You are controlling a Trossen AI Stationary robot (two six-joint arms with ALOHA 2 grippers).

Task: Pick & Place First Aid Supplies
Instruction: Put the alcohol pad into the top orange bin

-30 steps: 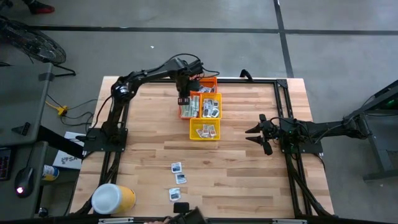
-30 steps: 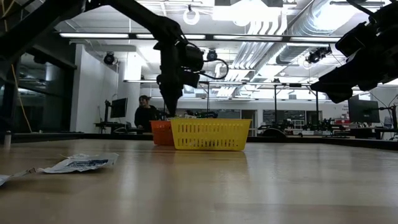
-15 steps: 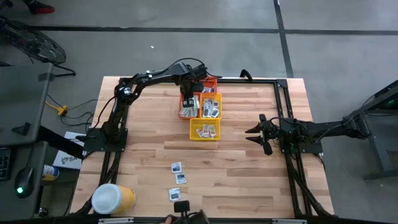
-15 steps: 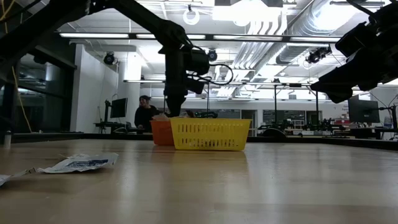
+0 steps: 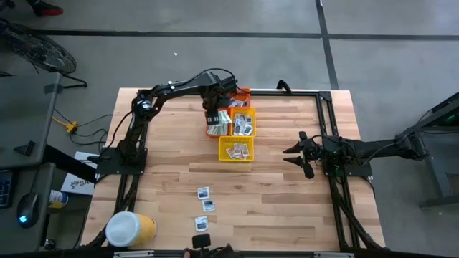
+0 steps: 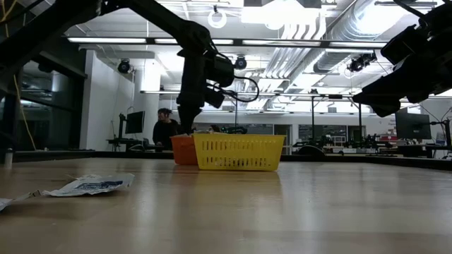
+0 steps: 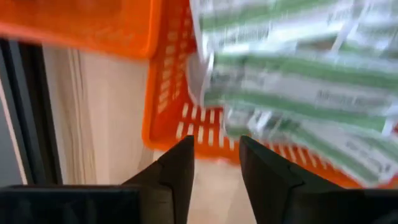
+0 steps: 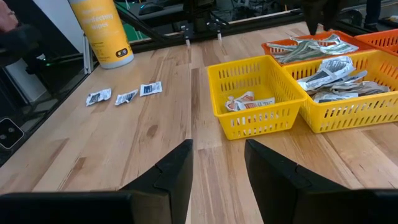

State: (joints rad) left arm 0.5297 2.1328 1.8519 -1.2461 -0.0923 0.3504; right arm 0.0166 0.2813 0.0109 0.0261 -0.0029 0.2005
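Over the orange plastic basket (image 5: 219, 122) at the far side of the wooden counter (image 5: 165, 179), the left pincer (image 5: 212, 115) hangs with its jaws parted and nothing between them. Pale green-and-white strip packets (image 7: 298, 93) lie heaped in that basket, so this looks like a drop just made. Three white square packets (image 5: 204, 206) wait on the counter well in front of the baskets; the next move calls for a long reach back to them. Beside the small yellow plastic basket (image 5: 236, 149), well to its right, the right pincer (image 5: 297, 153) waits open and empty. Printing on the packets is too blurred to read.
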